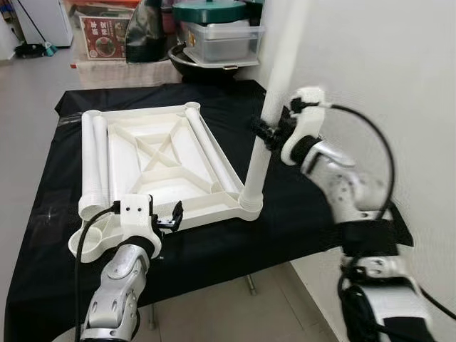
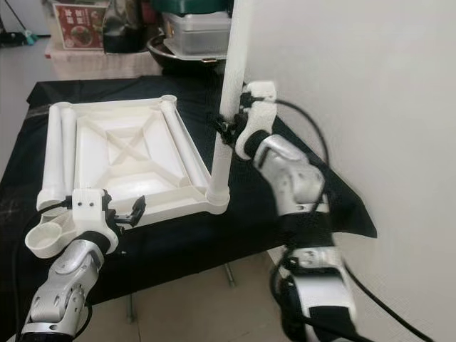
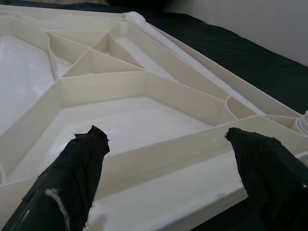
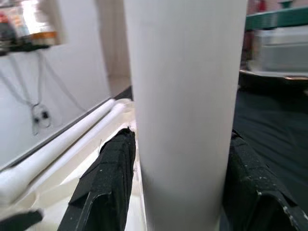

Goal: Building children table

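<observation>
Leg upright in the near right corner socket, held by the right claw.

The right claw (image 1: 271, 132) clamps the white leg (image 1: 271, 114), whose long axis runs straight up from the upturned tabletop (image 1: 160, 160) on the black worktop (image 1: 299, 214); the left claw (image 3: 168, 159) sits low, wide open, at the tabletop's near edge, holding nothing.

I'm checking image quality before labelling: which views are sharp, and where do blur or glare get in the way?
Left eye view: evenly lit and sharp; table leg and tabletop read clearly. Right wrist view: the leg, clamped by the right gripper, looks soft and washed out up close, background blurred. Left wrist view: left gripper fingertips slightly soft, the tabletop's ribs crisp, mild glare on the plastic.
</observation>
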`<state>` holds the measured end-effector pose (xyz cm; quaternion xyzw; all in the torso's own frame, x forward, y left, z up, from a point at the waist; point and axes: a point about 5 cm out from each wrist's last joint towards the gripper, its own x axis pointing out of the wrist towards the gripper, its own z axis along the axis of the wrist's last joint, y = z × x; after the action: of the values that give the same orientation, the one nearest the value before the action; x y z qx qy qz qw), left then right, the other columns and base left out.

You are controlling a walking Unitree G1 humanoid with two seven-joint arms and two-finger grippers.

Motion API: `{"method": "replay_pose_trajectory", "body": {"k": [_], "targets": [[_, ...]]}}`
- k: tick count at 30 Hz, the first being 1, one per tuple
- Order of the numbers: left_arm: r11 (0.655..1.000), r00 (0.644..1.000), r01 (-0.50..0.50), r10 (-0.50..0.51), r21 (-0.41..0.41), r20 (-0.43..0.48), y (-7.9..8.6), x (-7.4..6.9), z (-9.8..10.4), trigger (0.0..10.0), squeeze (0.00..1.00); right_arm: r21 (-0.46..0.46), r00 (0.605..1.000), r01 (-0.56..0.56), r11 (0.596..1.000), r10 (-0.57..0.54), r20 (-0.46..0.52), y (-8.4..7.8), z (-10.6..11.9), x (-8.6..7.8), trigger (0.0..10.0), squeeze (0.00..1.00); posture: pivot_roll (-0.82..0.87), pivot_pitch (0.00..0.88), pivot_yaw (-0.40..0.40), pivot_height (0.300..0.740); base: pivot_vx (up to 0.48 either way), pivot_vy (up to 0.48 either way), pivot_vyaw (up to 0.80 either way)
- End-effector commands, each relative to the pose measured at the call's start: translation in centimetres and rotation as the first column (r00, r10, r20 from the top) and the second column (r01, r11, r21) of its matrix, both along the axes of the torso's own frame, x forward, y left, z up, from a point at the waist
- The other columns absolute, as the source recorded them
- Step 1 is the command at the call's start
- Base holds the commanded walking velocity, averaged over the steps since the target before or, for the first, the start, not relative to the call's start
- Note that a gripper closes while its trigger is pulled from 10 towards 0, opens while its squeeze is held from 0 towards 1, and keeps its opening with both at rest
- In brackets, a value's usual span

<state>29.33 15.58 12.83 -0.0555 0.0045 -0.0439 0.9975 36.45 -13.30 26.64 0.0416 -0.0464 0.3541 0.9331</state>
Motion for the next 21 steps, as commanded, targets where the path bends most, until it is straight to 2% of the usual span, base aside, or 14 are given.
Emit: {"method": "replay_pose_trajectory", "body": {"k": [1,4,6,7,9,12,14,15,16,17,18,20,21], "targets": [[1.000,1.000,0.009,-0.009,-0.003,-0.009,-0.2,0.1,-0.3,10.0,0.00,-0.007,0.994,-0.105,0.994,0.105,-0.019,1.2,-0.8,-0.3,10.0,0.00,0.06,0.000,-0.082,0.740,0.000,0.000,0.00],[1.000,1.000,0.011,-0.011,-0.003,-0.009,-0.3,0.1,-0.3,10.0,0.00,0.009,0.984,-0.166,0.986,0.166,-0.056,1.9,-1.7,-0.2,10.0,0.00,0.07,0.000,-0.085,0.740,0.000,0.000,0.00],[1.000,1.000,0.012,-0.012,-0.002,-0.008,-0.3,0.1,-0.3,10.0,0.00,0.000,0.972,-0.222,0.975,0.222,-0.079,3.2,-2.4,0.1,10.0,0.00,0.08,0.000,-0.091,0.740,0.000,0.000,0.00],[1.000,1.000,0.012,-0.012,-0.002,-0.008,-0.3,0.1,-0.3,10.0,0.00,0.000,0.972,-0.222,0.975,0.222,-0.079,3.2,-2.4,0.1,10.0,0.00,0.08,0.000,-0.091,0.740,0.000,0.000,0.00],[1.000,1.000,0.010,-0.010,0.000,-0.006,-0.3,0.1,-0.2,10.0,0.00,-0.030,0.956,-0.283,0.959,0.279,-0.095,5.0,-2.9,0.6,10.0,0.00,0.10,0.000,-0.102,0.740,0.000,0.000,0.00],[1.000,1.000,0.007,-0.007,0.002,-0.004,-0.2,0.1,-0.2,10.0,0.00,-0.052,0.947,-0.310,0.949,0.304,-0.103,5.8,-3.2,1.0,10.0,0.00,0.11,0.000,-0.107,0.740,0.000,0.000,0.00],[1.000,1.000,0.007,-0.007,0.002,-0.004,-0.2,0.1,-0.2,10.0,0.00,-0.052,0.947,-0.310,0.949,0.304,-0.103,5.8,-3.2,1.0,10.0,0.00,0.11,0.000,-0.107,0.740,0.000,0.000,0.00],[1.000,1.000,-0.001,0.001,0.003,0.000,-0.1,0.2,-0.1,10.0,0.00,-0.064,0.954,-0.288,0.956,0.280,-0.107,5.8,-3.4,1.4,9.2,0.00,0.12,0.000,-0.120,0.740,0.000,0.000,0.00],[1.000,1.000,-0.009,0.009,0.004,0.004,0.1,0.2,0.0,10.0,0.00,-0.067,0.961,-0.260,0.963,0.251,-0.115,5.5,-3.7,1.8,2.1,0.00,0.12,0.000,-0.125,0.740,0.000,0.000,0.00],[1.000,1.000,-0.009,0.009,0.004,0.004,0.1,0.2,0.0,10.0,0.00,-0.067,0.961,-0.260,0.963,0.251,-0.115,5.5,-3.7,1.8,2.1,0.00,0.12,0.000,-0.125,0.740,0.000,0.000,0.00],[1.000,1.000,-0.019,0.019,0.006,0.008,0.4,0.2,0.1,10.0,0.00,-0.070,0.975,-0.194,0.979,0.184,-0.123,4.5,-4.3,2.2,0.0,0.00,0.12,0.000,-0.125,0.740,0.000,0.000,0.00],[1.000,1.000,-0.019,0.019,0.006,0.008,0.4,0.2,0.1,10.0,0.00,-0.070,0.975,-0.194,0.979,0.184,-0.123,4.5,-4.3,2.2,0.0,0.00,0.12,0.000,-0.125,0.740,0.000,0.000,0.00],[1.000,1.000,-0.021,0.021,0.006,0.008,0.4,0.2,0.1,10.0,0.00,-0.083,0.982,-0.144,0.986,0.133,-0.132,3.9,-4.7,2.5,0.0,0.00,0.12,0.000,-0.125,0.740,0.000,0.000,0.00]]}}
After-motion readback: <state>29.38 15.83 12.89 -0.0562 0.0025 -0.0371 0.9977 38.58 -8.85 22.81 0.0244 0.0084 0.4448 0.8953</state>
